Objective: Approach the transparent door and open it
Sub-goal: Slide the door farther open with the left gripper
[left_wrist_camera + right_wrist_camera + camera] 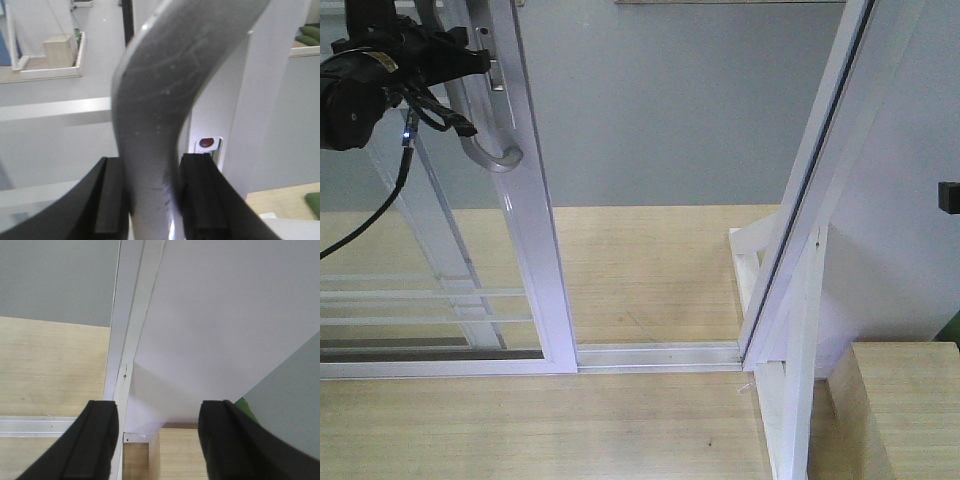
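Grey-white metal fills our left wrist view: the curved handle (150,110) of the transparent door (525,200) runs between the two black pads (200,195) of our left gripper (150,200), which is clamped on it, both pads pressed against the handle's sides. From the front view the same gripper (470,55) sits at the top left, on the handle's upper part, with the J-shaped hook of the handle (490,150) curling out just below. We judge the hold is placed there so that a sideways pull carries straight into the door's stile and slides the panel along the floor track (660,355).

Our right gripper (157,440) hangs with its fingers spread apart and nothing between them, pointing down beside the white frame post (810,210); it seems kept out of the way.

A gap shows between the door's stile and the post, so the doorway looks partly open. Pale wood flooring (640,260) lies on both sides of the track, a grey wall (670,100) closes the far side, and a light wooden box (910,400) stands at the lower right.
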